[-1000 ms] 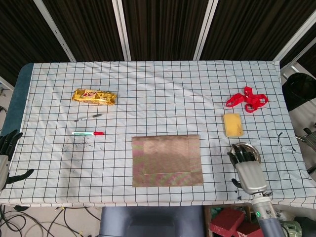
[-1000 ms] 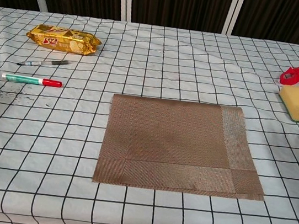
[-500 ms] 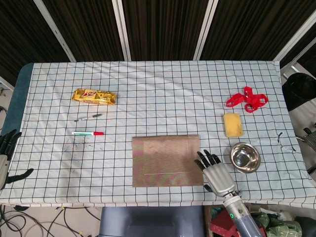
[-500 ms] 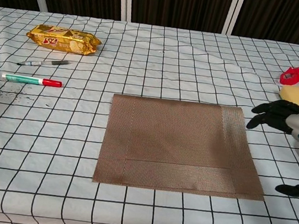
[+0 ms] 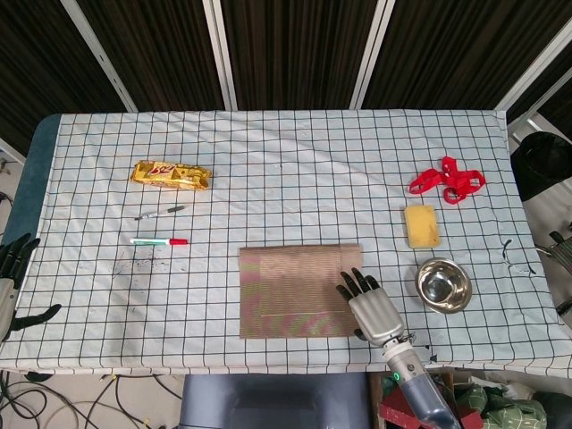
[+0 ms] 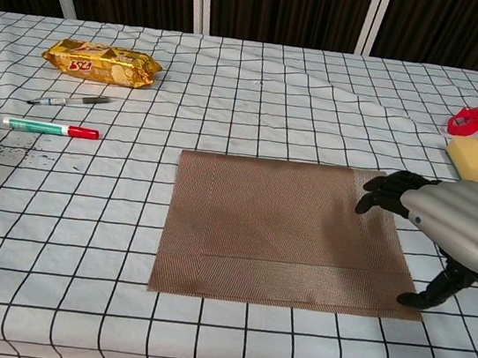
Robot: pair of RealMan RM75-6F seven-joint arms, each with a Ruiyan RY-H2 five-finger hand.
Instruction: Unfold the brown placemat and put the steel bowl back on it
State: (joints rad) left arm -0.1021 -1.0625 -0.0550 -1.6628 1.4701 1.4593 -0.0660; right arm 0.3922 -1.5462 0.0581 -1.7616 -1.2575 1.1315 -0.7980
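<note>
The right hand (image 5: 369,304) had left the steel bowl (image 5: 443,286) and swung across to the brown placemat (image 5: 299,290). A second before, it sat directly over the bowl at the lower right of the head view; half a second later it was in the gap between bowl and mat; now it hung over the mat's right edge, fingers (image 6: 386,189) spread apart, holding nothing. In the chest view the hand (image 6: 450,228) reached in from the right side of the frame, its thumb pointing down near the mat's lower right corner. Whether it touched the weave, the frames did not settle.

The placemat (image 6: 285,232) lay in the lower middle of both views, still folded: overlapped bands ran along its right side and its bottom. The bowl stood on the checked tablecloth (image 5: 286,161) just right of the mat, apart from it, below the yellow sponge (image 5: 421,225).

That shift read as bowl parked, unfolding about to start. The flap on the right looked like the first target, and the grasp on that thin edge was not yet made.

The left hand (image 5: 11,268) sat at the far left edge of the head view, off the table, fingers apart and empty.
</note>
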